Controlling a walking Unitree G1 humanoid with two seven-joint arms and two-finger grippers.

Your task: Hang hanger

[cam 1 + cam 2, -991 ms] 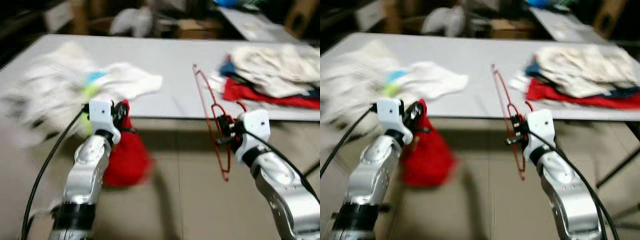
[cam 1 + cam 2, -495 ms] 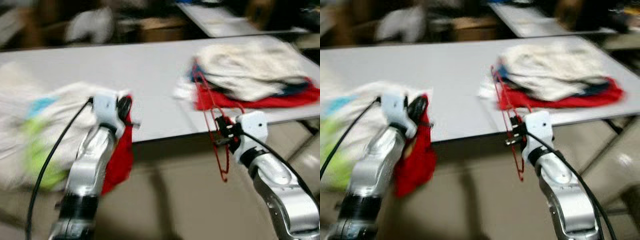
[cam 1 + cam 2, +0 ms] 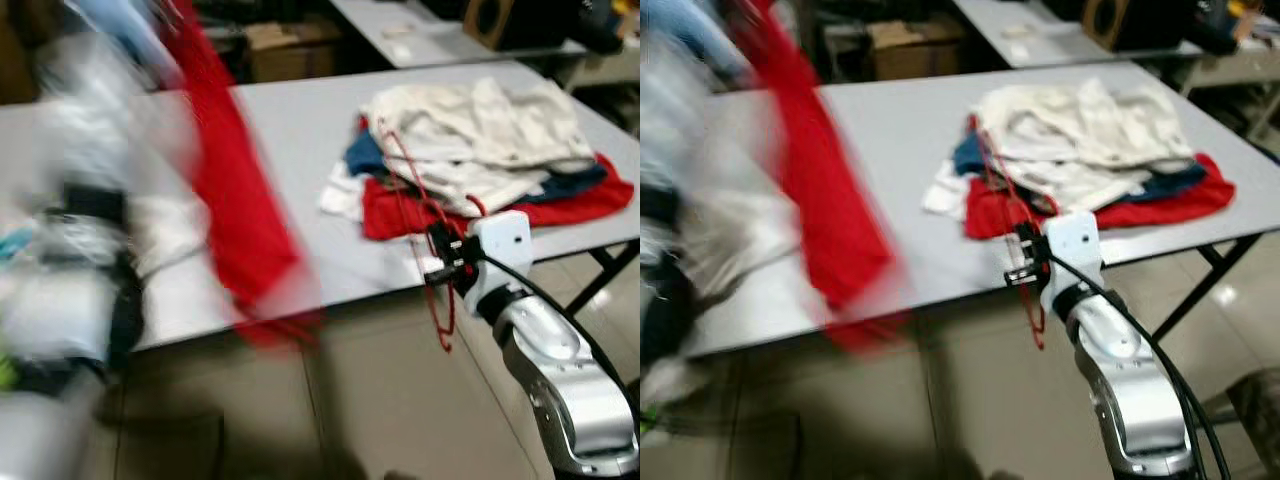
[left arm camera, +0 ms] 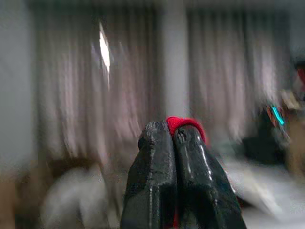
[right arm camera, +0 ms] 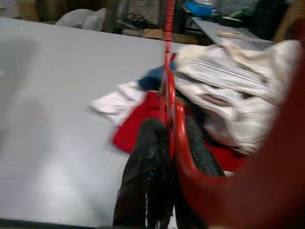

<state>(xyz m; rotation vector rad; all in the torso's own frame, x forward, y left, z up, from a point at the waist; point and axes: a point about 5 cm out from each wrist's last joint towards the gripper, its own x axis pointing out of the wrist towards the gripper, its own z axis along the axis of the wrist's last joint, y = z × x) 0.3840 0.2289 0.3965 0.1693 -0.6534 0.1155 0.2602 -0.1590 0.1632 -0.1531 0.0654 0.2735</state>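
A red wire hanger hangs upright just off the table's front edge, with my right gripper shut on it near its hook. The right wrist view has the black fingers clamped on the red wire. A red garment is lifted high over the left part of the table, blurred with motion. In the left wrist view my left gripper is shut on a fold of that red cloth. My left arm is a blur at the left.
The grey table carries a pile of white, blue and red clothes on its right end and pale laundry at the left. A black table leg stands at the right. Behind are another table and a cardboard box.
The view has swung to the right along the table. My left arm has raised the red garment from below the table edge to high above it. The right gripper still holds the hanger.
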